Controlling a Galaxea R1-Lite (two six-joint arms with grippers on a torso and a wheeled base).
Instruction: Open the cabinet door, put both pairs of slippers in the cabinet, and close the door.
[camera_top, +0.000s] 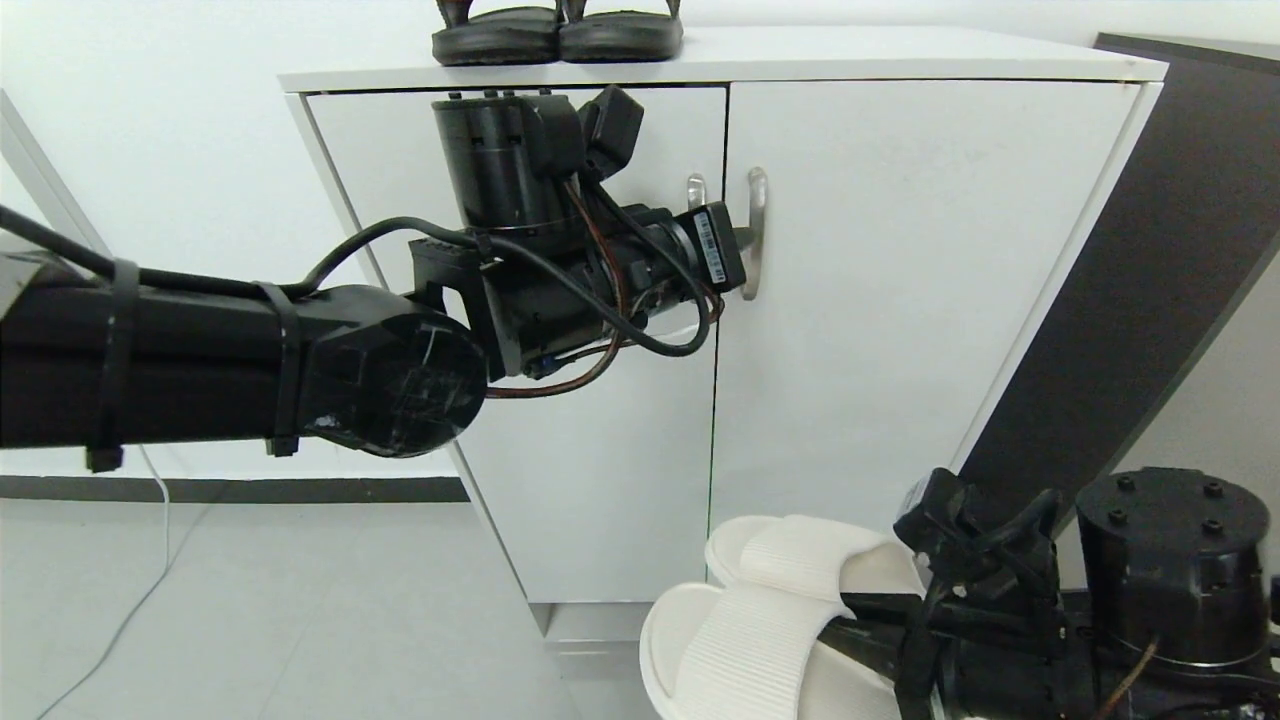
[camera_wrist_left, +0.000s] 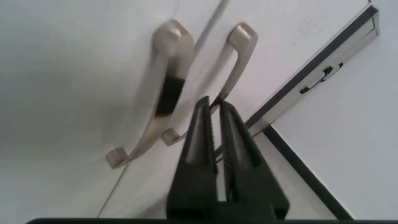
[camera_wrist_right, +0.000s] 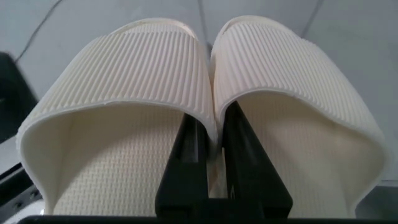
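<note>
A tall white two-door cabinet (camera_top: 900, 300) is seen against the wall, with both doors shut. A pair of black rubber slippers (camera_top: 555, 35) is set side by side on its top, at the front edge above the left door. A pair of cream-white ribbed slippers (camera_top: 760, 620) is held up off the grey floor, low in front of the right door. This pair is clamped by the right gripper (camera_wrist_right: 214, 124), whose fingers are closed on the two inner side walls pressed together. The left gripper (camera_top: 745, 245) is placed at the seam between the doors, touching the right door's brushed metal handle (camera_top: 758, 215). Its fingers (camera_wrist_left: 202, 124) are drawn narrow, with only a slit between them. Whether the handle is pinched cannot be told. The left door's matching handle (camera_top: 696, 188) is just beside it.
</note>
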